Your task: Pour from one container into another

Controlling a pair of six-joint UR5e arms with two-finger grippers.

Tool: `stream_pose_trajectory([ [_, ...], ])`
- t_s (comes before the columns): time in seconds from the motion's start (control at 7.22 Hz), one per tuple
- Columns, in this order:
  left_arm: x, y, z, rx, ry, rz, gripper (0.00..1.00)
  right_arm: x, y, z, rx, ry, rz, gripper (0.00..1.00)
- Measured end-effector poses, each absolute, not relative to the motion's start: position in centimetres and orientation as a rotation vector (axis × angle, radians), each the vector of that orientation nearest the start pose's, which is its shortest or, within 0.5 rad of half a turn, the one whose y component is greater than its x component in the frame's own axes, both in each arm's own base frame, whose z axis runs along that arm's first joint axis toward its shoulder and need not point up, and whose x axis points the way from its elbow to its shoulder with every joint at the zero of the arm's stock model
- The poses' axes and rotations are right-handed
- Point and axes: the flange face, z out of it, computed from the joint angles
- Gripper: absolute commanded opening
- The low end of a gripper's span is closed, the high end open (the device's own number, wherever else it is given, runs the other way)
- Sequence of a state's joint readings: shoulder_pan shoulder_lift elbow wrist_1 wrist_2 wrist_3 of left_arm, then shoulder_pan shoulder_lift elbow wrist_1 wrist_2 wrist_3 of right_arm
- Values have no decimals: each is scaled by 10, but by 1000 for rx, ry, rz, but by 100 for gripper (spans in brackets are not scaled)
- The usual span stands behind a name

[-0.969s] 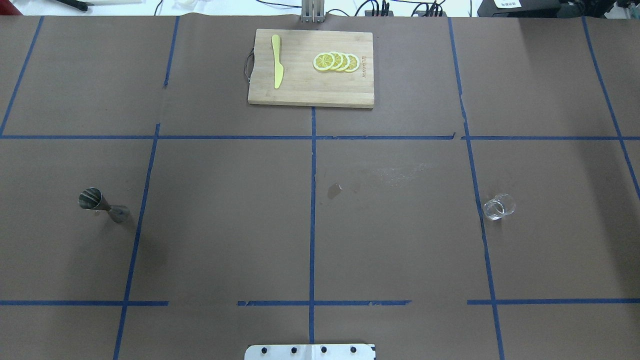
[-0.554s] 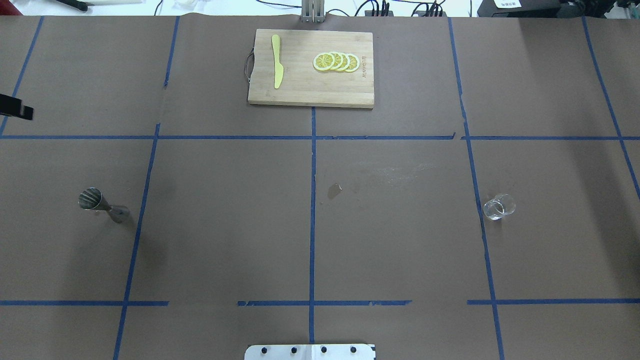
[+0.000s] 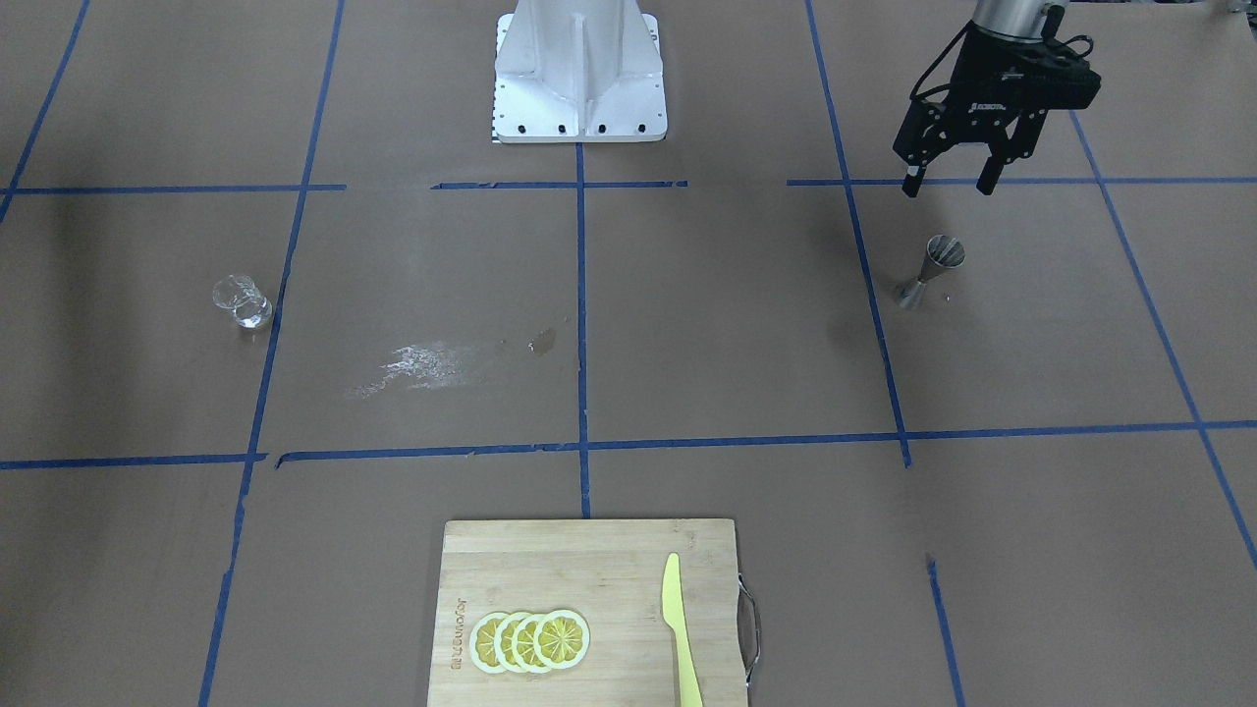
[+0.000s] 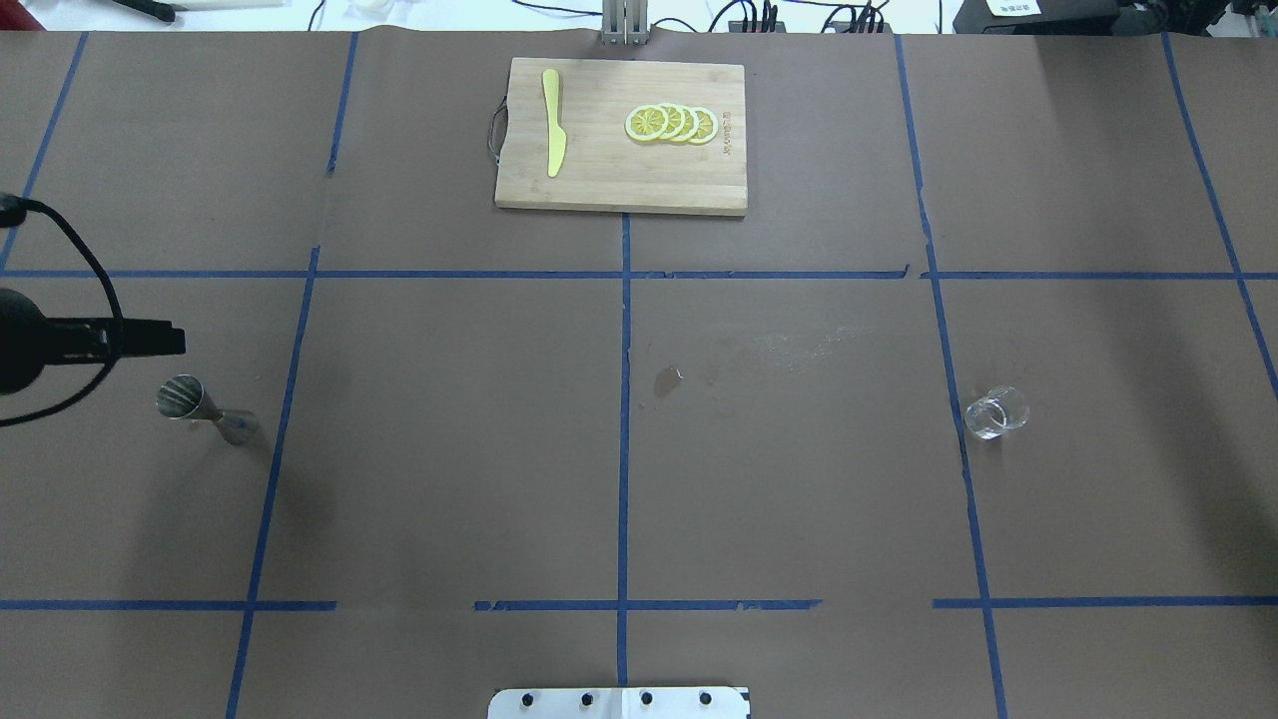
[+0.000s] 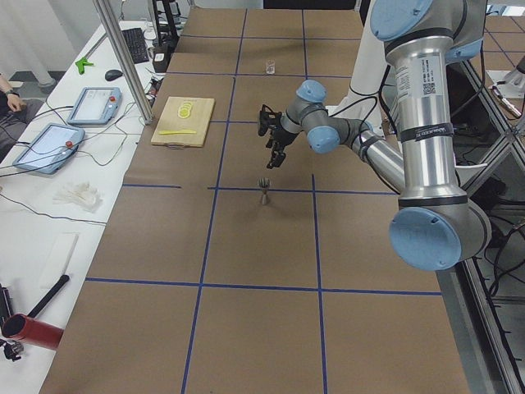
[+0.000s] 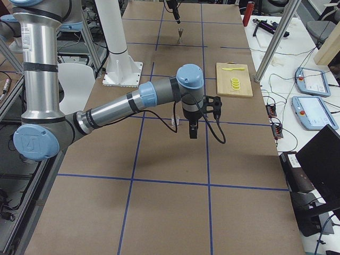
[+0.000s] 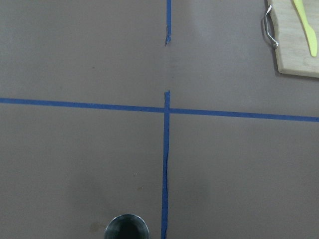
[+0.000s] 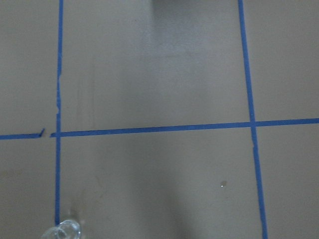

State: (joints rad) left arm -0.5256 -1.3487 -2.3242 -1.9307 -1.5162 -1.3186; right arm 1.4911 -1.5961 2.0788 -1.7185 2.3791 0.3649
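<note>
You've poured nothing yet: glass (image 4: 996,412) and jigger (image 4: 205,409) stand well apart, left gripper (image 3: 948,187) spread near the jigger, right gripper (image 6: 192,130) open.

Table (image 4: 799,479) brown, blue tape grid (image 4: 624,399). Jigger (image 3: 928,270) dull grey; measuring cup (image 3: 241,301) clear. Board (image 4: 619,170) at 12 o'clock pale wood, lemon slices (image 4: 671,123) yellow, knife (image 4: 552,120) lime-yellow. Left gripper (image 3: 947,190) black. Whitish patch (image 3: 417,363), perhaps a stain.

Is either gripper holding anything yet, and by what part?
Nothing is held. The left gripper hangs open near the jigger, not touching it. The glass stands alone, with no gripper at it.
</note>
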Motion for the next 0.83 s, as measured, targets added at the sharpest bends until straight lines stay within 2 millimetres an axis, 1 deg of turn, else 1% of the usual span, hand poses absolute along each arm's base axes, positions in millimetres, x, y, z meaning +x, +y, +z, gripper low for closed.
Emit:
stream_pose_trajectory([
  [0.14,285,-288,375,411,776,-322,93,2,-440,406,140,-844,151,100],
  [0.28,304,-266,384,440,759,-364,92,-22,-419,377,149,-834,168,100],
  [0.42,316,-251,391,483,740,-405,92,-45,-399,350,155,-834,186,100],
  [0.55,322,-246,400,538,710,-444,91,-62,-383,331,157,-840,190,100],
  [0.83,329,-250,422,667,637,-494,91,-98,-353,302,172,-822,203,100],
])
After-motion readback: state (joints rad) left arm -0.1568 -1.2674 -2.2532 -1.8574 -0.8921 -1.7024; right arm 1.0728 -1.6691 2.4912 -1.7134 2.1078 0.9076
